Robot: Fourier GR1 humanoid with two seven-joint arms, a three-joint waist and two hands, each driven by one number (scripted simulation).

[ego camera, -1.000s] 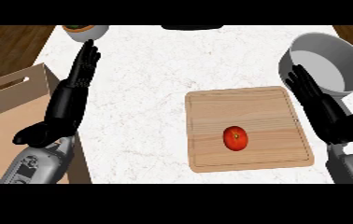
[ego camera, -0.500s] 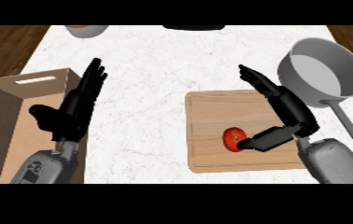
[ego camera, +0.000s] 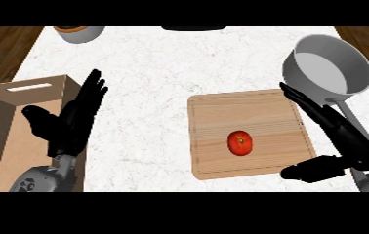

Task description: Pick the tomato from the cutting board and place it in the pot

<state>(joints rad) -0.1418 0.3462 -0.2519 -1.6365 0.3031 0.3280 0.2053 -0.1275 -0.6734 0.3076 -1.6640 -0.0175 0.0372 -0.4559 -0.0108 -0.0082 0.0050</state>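
My right robot hand (ego camera: 337, 129) is open, fingers straight, along the cutting board's (ego camera: 216, 116) right edge, apart from the tomato (ego camera: 240, 143) lying mid-board. The pot (ego camera: 326, 69) stands beyond. My left robot hand (ego camera: 72, 123) is open.

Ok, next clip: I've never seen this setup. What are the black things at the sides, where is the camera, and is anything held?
The camera sits at the robot's head, looking steeply down at a white counter. The black shapes are its two hands. The left hand rests open at the left, fingers up, by a wooden box. The right hand is open at the right edge of the cutting board. A tomato lies on the board; a grey pot stands at the upper right. Neither hand holds anything.
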